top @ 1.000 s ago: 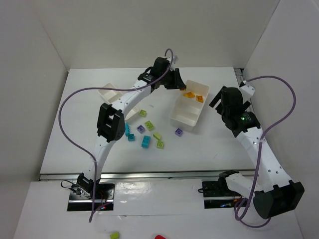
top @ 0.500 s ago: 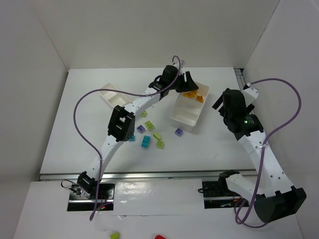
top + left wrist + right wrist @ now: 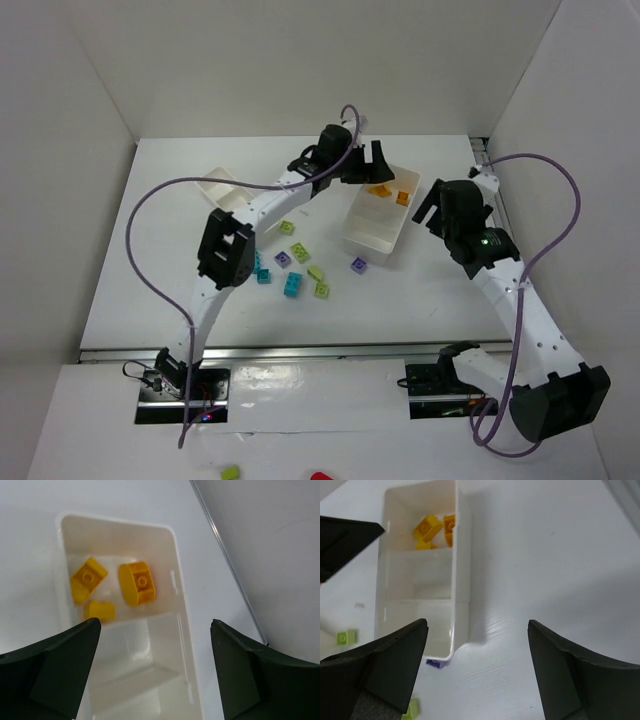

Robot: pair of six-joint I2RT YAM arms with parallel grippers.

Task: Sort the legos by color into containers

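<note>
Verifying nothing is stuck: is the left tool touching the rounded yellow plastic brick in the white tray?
Apart. The left wrist view shows tray walls and another yellow brick between the brick and the left tool fingers.

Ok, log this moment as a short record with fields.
left gripper: open, empty, above the three-section tray
right gripper: open, empty, to the right of that tray
orange-yellow bricks: three, in the tray's far section
other two sections: no bricks visible
loose bricks: lime green, cyan, purple, on the table
smaller tray: far left, partly behind the left arm
</note>
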